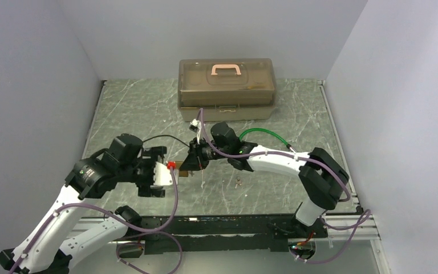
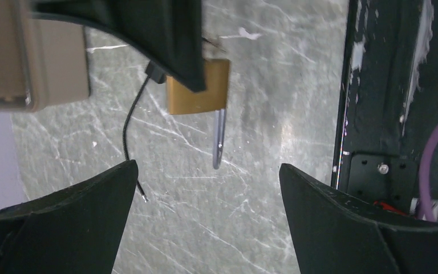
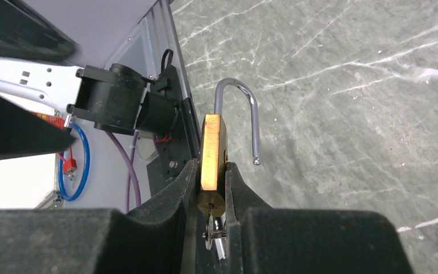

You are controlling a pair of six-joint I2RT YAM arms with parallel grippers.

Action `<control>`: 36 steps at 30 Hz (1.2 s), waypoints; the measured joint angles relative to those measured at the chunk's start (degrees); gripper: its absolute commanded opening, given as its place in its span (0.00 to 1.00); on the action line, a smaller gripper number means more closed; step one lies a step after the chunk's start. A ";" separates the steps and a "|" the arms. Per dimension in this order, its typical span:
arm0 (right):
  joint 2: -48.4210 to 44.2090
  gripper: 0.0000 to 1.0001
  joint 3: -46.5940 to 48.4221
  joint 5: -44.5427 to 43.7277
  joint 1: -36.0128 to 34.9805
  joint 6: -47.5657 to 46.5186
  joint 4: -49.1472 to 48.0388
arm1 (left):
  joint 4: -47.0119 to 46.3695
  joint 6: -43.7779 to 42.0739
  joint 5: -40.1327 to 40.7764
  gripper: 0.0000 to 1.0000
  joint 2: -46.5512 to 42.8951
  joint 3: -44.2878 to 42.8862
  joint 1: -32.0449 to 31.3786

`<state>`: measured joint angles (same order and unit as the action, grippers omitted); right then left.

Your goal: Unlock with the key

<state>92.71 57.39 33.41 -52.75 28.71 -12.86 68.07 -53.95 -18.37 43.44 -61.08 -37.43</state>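
1. The right arm [image 1: 279, 160] bends in from the right side and reaches left over the bench [image 1: 142, 108]. The left arm [image 1: 63, 211] reaches in to meet it.
2. The right claw [image 3: 211, 171] is pinching the gold padlock [image 3: 213, 145] by its flat sides.
3. The padlock's silver loop [image 3: 245, 91] has one end free.
4. The left claw [image 2: 206, 168] is spread wide. The loop points at the gap between its fingers and touches neither one.
5. A key [image 3: 211, 231] seems to sit in the padlock's bottom, half hidden between the right claw's fingers.
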 measured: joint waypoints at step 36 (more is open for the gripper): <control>28.20 0.00 -4.87 -4.33 0.87 23.02 -46.05 | 12.00 11.63 0.09 0.99 -1.38 -18.60 11.85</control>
<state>120.90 52.51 29.08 -51.88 51.72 -58.92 80.07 -42.33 -18.28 42.06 -79.68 -25.58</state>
